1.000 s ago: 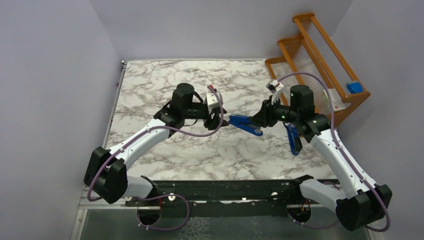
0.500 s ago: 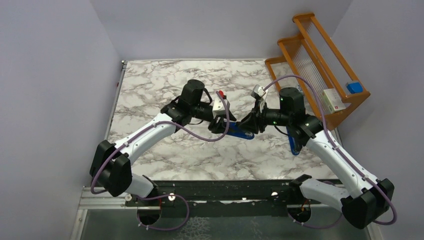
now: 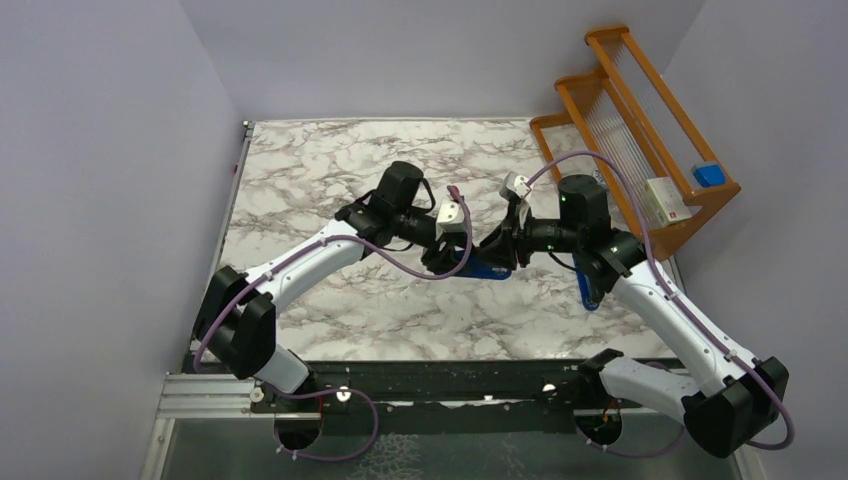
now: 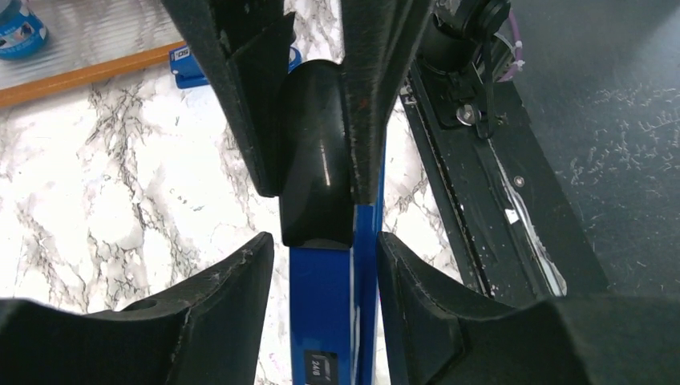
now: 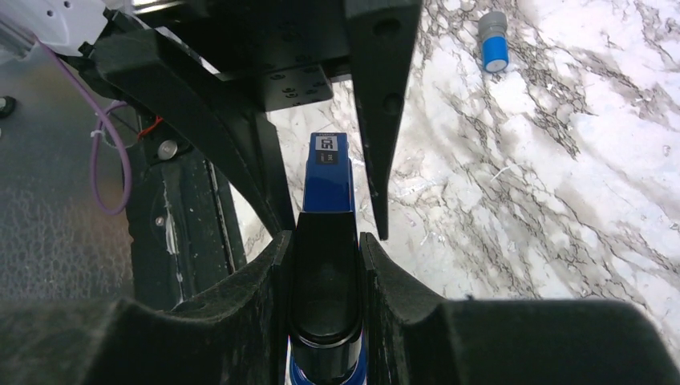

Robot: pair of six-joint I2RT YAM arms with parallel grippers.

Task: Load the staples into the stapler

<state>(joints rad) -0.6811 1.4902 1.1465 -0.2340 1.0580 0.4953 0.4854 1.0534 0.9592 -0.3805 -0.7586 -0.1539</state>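
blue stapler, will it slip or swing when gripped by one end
The stapler seems rigid, jutting straight from the right gripper. Its glossy black top may slip. Held at one end, it could pivot; the left gripper only straddles it.

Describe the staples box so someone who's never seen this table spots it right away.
Find the stepped wooden rack at the right edge of the table. At its near end lies a small flat white box, next to a blue item; only the box is white.
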